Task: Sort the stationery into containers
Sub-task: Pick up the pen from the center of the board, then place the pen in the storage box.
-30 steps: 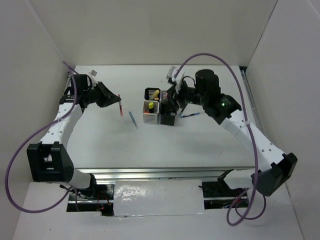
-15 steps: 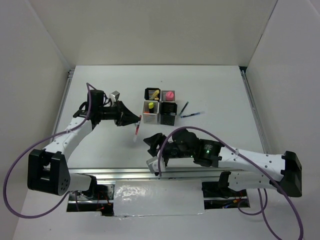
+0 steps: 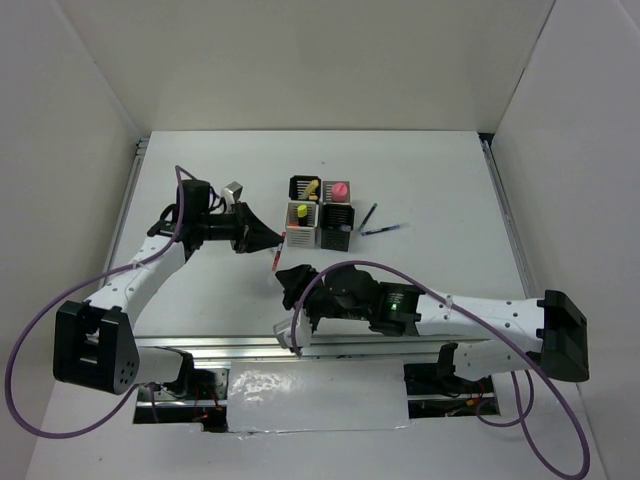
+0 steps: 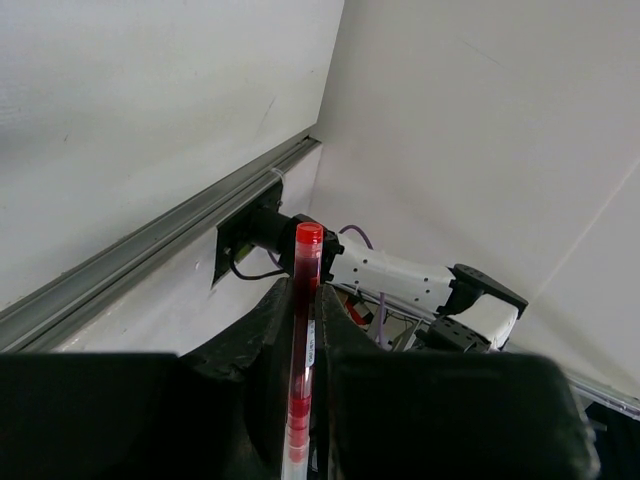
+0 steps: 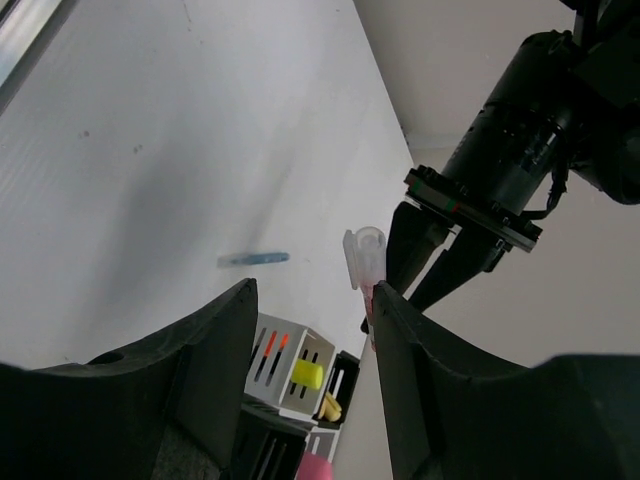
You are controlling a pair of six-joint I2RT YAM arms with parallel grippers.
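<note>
My left gripper (image 3: 264,240) is shut on a red pen (image 4: 303,330) with a clear cap, which sticks out past its fingers toward the table's middle (image 3: 274,263). My right gripper (image 3: 292,281) stands open just in front of that pen's end. In the right wrist view the capped end (image 5: 363,256) sits by the inner edge of the right finger (image 5: 415,370), with nothing clamped. The containers (image 3: 320,212) stand in a two-by-two cluster. They hold a yellow highlighter (image 3: 300,212), a pale yellow one (image 3: 311,186) and a pink one (image 3: 340,190).
A dark pen (image 3: 368,216) and a blue pen (image 3: 385,229) lie right of the cups. Another blue pen (image 5: 255,259) lies on the table beyond my right gripper. White walls enclose the table on three sides.
My right arm has swung from the cups at the back to the near middle, facing the left gripper. The left gripper carried the red pen rightward toward the cups.
</note>
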